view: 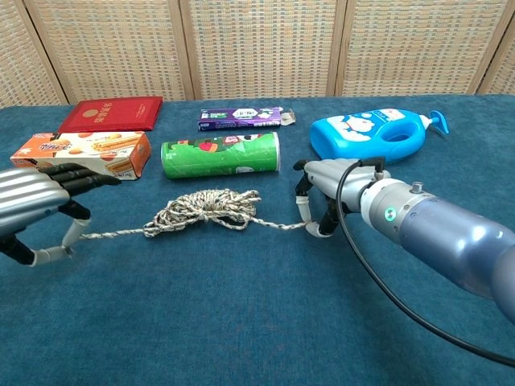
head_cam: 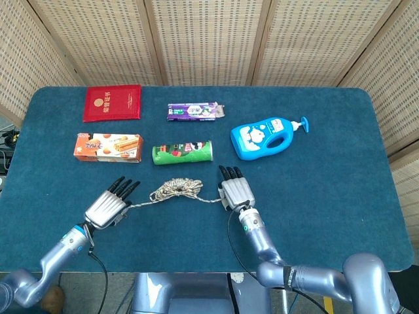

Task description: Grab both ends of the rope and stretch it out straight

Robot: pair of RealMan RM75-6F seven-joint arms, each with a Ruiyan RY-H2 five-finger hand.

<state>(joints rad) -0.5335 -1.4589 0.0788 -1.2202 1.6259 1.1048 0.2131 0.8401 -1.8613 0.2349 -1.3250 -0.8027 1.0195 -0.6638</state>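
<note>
Left hand (view: 36,213) pinching one rope (view: 205,207) end, right hand (view: 322,197) pinching other. Bundle on worktop (head_cam: 314,196) between my hands, nearer right. Rope axis runs left-right; I pull hands apart.

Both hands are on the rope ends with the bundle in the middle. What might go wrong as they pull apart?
1. The middle of the rope lies in a tangled bunch; pulling may tighten it into a knot rather than unwind it.
2. The left hand and right hand each seem to pinch only a thin end, so one could slip free.
3. The bunch lies close to the green can; it might nudge it.
</note>
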